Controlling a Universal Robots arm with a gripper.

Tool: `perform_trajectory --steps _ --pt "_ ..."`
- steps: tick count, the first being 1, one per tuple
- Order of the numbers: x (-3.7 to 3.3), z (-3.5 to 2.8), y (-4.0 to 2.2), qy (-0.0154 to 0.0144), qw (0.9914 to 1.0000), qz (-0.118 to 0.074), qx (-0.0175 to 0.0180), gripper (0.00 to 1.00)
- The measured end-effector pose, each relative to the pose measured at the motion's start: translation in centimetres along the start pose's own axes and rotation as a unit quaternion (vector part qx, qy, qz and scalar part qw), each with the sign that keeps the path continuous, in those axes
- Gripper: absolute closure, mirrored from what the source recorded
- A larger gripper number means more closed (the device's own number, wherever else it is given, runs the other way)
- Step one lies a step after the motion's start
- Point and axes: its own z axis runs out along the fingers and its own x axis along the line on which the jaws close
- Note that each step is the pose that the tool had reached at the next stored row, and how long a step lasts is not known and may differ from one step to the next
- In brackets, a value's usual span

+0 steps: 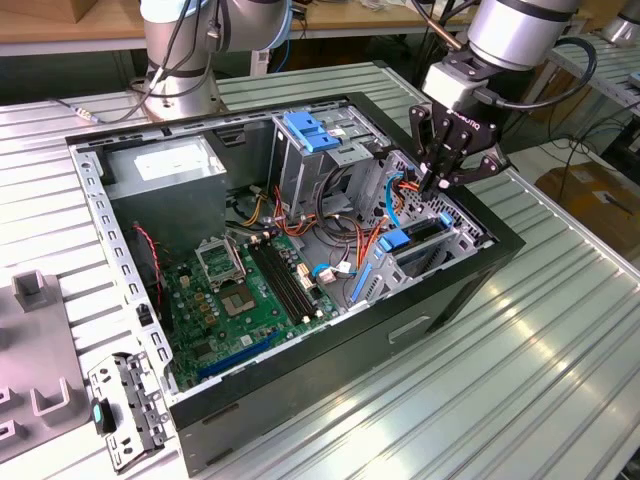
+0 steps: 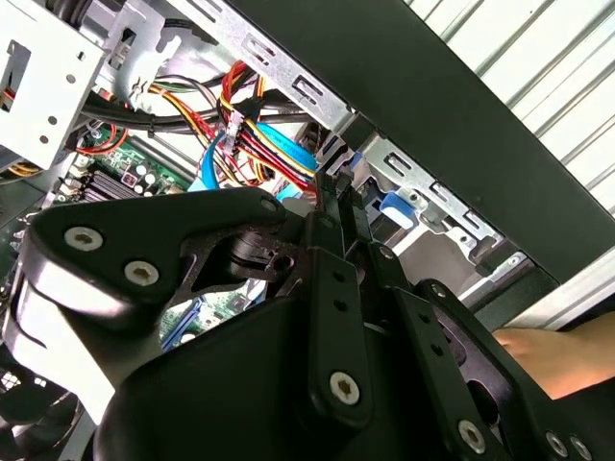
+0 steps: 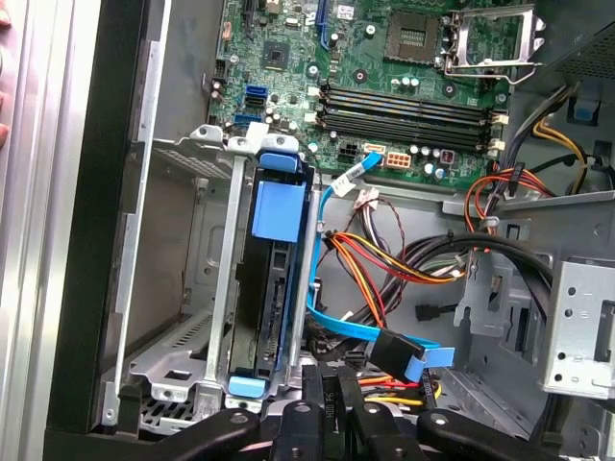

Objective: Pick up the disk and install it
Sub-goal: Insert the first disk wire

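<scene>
disk (image 3: 269,288), dark slab with blue plastic rails, seated in its metal bay (image 3: 216,317)

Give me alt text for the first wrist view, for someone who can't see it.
Looking down into an open computer case, the disk, dark with blue carrier rails, sits on edge in a metal drive bay, with the gripper just above its near end. Beside the bay run a blue data cable and bundled coloured wires; the green motherboard lies beyond.
</scene>
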Motion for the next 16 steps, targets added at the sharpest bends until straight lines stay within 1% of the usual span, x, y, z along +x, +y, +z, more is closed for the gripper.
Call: perform_trajectory --steps 5,16 --pt "0.52 0.02 0.12 0.0 1.0 0.0 0.0 0.82" --pt "0.57 0.02 0.12 0.0 1.0 0.0 0.0 0.82"
